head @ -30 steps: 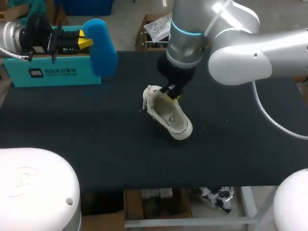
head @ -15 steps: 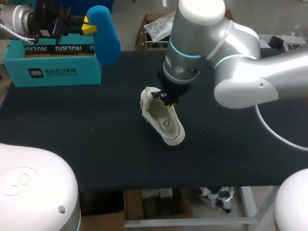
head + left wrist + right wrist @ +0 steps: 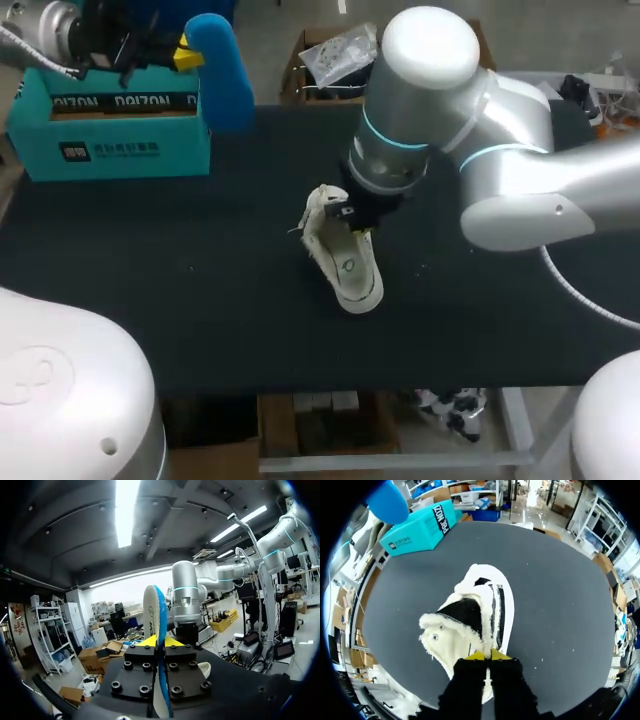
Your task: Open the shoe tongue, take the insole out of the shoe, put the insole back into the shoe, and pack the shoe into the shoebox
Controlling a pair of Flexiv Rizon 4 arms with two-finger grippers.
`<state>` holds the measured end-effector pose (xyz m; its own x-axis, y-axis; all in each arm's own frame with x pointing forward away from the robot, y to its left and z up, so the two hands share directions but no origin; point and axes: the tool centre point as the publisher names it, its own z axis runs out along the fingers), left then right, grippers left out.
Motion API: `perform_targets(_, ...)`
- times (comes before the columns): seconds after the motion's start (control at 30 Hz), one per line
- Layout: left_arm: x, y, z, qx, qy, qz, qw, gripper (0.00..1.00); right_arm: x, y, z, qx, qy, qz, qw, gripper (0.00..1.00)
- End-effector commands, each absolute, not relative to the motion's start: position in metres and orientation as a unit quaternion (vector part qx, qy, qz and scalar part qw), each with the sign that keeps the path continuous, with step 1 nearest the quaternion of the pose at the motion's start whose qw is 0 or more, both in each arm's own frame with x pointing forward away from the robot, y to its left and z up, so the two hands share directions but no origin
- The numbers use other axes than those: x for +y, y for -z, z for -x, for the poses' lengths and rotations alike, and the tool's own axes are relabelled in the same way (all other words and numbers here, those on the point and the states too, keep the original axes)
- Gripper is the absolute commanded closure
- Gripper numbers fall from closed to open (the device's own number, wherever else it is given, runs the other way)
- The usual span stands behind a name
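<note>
A black desk (image 3: 150, 260) carries a teal shoebox (image 3: 110, 125) at its far left and a white shoe (image 3: 348, 262) near the middle. The right end effector (image 3: 487, 655) pinches the shoe's rim, fingers nearly together. The left end effector (image 3: 160, 641), raised by the shoebox, clamps the blue insole (image 3: 152, 612). The right arm hides part of the shoe's rim in the head view.

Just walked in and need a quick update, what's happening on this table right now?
The left end effector is shut on a blue insole, held upright in the air by the teal shoebox. The right end effector pinches the rim of the white sneaker on the black table. The insole is out; the sneaker is not boxed yet.
</note>
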<state>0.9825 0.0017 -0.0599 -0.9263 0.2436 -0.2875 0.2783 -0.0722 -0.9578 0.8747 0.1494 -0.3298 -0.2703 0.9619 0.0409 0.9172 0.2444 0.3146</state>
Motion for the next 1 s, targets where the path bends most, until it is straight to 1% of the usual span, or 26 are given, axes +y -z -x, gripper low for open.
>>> perform_targets(0.03, 0.000, 0.062, -0.981, 0.677, 0.702, -0.219, -0.014, 1.00, 0.134, 0.332, -0.871, 0.778, -0.172, -0.597, 0.091, 0.00)
perform_targets(0.17, -0.008, 0.063, -0.965, 0.668, 0.706, -0.236, -0.016, 1.00, 0.125, 0.321, -0.868, 0.780, -0.165, -0.596, 0.096, 0.00)
perform_targets(0.27, -0.018, 0.062, -0.947, 0.651, 0.720, -0.242, -0.007, 1.00, 0.113, 0.311, -0.861, 0.780, -0.169, -0.594, 0.106, 0.00)
perform_targets(0.3, -0.022, 0.062, -0.939, 0.638, 0.734, -0.231, -0.001, 1.00, 0.108, 0.307, -0.857, 0.779, -0.171, -0.594, 0.106, 0.00)
perform_targets(0.4, -0.034, 0.063, -0.926, 0.625, 0.758, -0.185, -0.016, 1.00, 0.103, 0.304, -0.855, 0.778, -0.179, -0.592, 0.107, 0.00)
perform_targets(0.8, -0.034, 0.063, -0.926, 0.625, 0.758, -0.185, -0.016, 1.00, 0.103, 0.304, -0.855, 0.778, -0.179, -0.592, 0.107, 0.00)
perform_targets(0.83, -0.039, 0.066, -0.922, 0.626, 0.759, -0.179, -0.006, 1.00, 0.101, 0.304, -0.856, 0.779, -0.182, -0.591, 0.098, 0.00)
perform_targets(0.87, -0.044, 0.069, -0.915, 0.629, 0.754, -0.191, -0.016, 1.00, 0.096, 0.303, -0.857, 0.780, -0.184, -0.591, 0.093, 0.00)
perform_targets(0.9, -0.049, 0.070, -0.909, 0.631, 0.753, -0.187, 0.000, 1.00, 0.091, 0.300, -0.856, 0.775, -0.192, -0.597, 0.085, 0.00)
perform_targets(0.97, -0.058, 0.073, -0.896, 0.636, 0.746, -0.199, 0.001, 1.00, 0.083, 0.296, -0.854, 0.768, -0.194, -0.607, 0.064, 0.00)
perform_targets(1.0, -0.063, 0.074, -0.888, 0.635, 0.746, -0.199, 0.006, 1.00, 0.076, 0.294, -0.851, 0.757, -0.200, -0.621, 0.040, 0.00)
